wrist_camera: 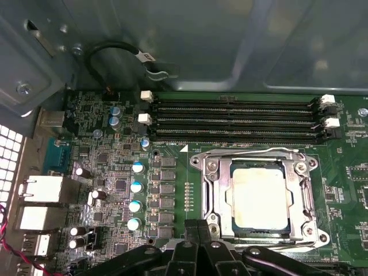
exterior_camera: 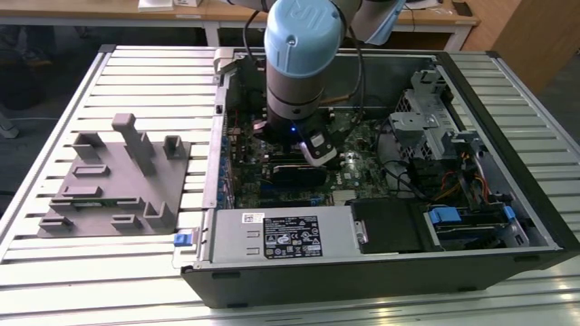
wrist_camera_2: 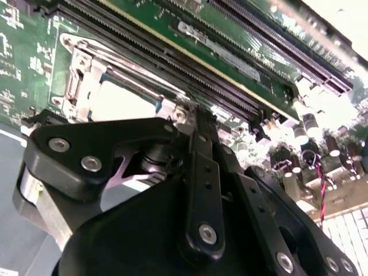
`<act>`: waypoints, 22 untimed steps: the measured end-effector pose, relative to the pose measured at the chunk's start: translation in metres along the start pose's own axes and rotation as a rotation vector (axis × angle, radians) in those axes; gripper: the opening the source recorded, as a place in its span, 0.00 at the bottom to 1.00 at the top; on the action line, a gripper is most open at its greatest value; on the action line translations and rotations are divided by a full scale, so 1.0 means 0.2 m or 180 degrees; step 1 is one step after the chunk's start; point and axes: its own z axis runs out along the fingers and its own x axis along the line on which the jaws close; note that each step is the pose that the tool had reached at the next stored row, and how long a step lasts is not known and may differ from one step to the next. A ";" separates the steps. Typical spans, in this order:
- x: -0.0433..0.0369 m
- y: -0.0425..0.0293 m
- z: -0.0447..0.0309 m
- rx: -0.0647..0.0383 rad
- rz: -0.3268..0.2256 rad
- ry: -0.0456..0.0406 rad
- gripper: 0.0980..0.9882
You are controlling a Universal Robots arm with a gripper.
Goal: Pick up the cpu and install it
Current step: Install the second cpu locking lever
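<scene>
The fingers [wrist_camera: 198, 233] are pressed together with nothing between them, their tips just beside the cpu [wrist_camera: 259, 198], which lies flat in its metal-rimmed socket [wrist_camera: 210, 190].

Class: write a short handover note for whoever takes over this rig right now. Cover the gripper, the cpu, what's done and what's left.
Gripper: fingers together, holding nothing, low inside the computer case over the motherboard.
Cpu: lying flat in its socket in the first wrist view, beside the memory slots.
Done: chip appears placed.
Left: the socket frame seems closed over it; check seating.
</scene>
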 end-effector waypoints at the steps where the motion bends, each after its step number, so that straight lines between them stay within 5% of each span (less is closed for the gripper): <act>1: 0.000 0.002 -0.005 0.0000 0.0000 0.0000 0.01; 22: -0.001 0.044 -0.094 -0.0015 0.0000 0.0000 0.01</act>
